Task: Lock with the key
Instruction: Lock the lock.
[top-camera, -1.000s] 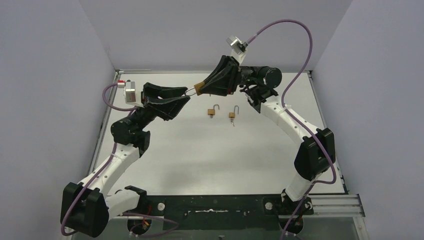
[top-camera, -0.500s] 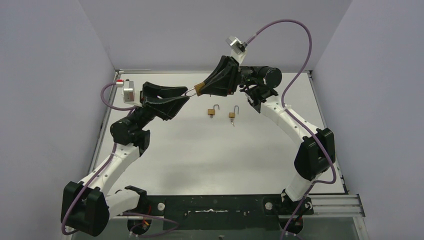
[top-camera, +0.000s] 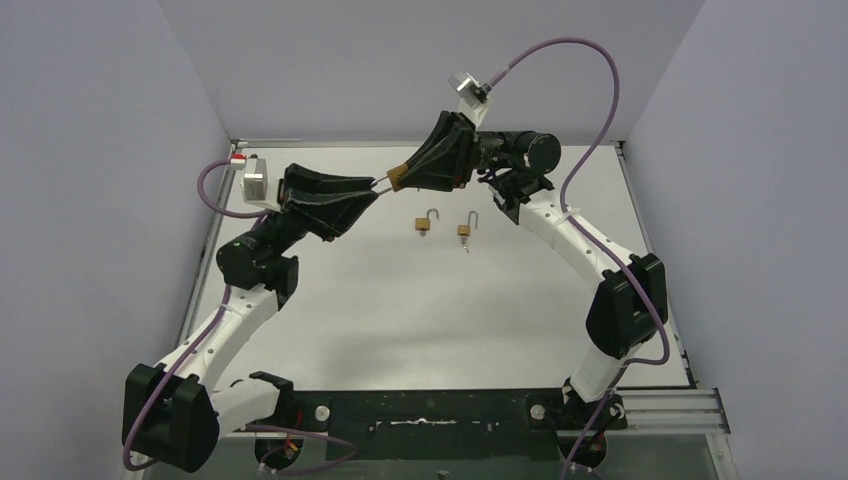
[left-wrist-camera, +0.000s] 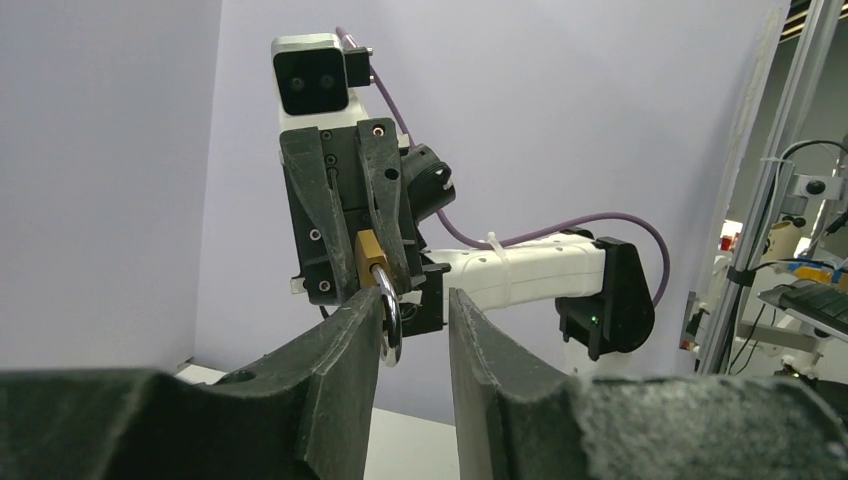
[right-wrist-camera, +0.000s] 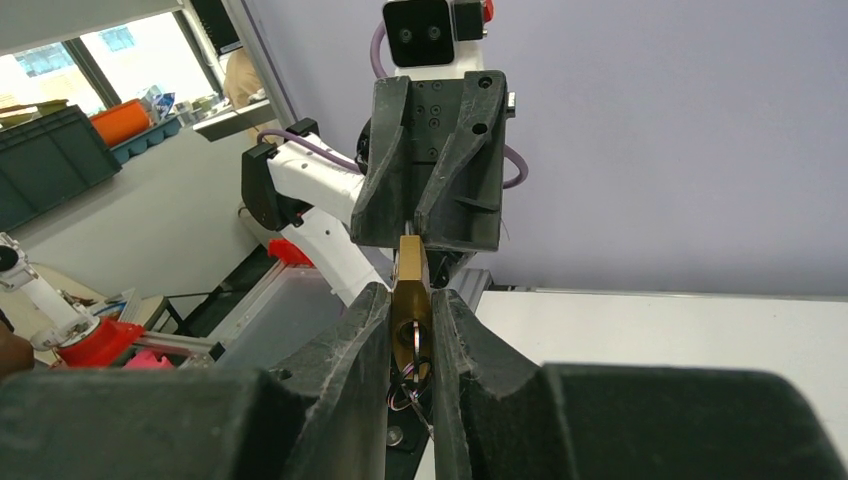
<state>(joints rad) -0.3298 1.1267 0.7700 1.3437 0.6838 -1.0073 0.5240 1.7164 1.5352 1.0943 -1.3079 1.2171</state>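
Right gripper (right-wrist-camera: 410, 298) is clenched on the brass padlock (right-wrist-camera: 410, 265), held aloft between its fingertips. Left gripper (left-wrist-camera: 415, 302) stands released, the shackle (left-wrist-camera: 393, 325) touching one finger only. Hazard: closing off-centre would likely twist the padlock out of the opposing grip.

**Hidden and Unclear**

The brass padlock (right-wrist-camera: 410, 265) is mostly buried between the black fingers of the right gripper (right-wrist-camera: 410, 293). From above, the thin silver key (top-camera: 381, 183) is too small to make out. Whether the left gripper (left-wrist-camera: 415, 297) pinches the silver ring (left-wrist-camera: 392, 322) beside its finger cannot be told.
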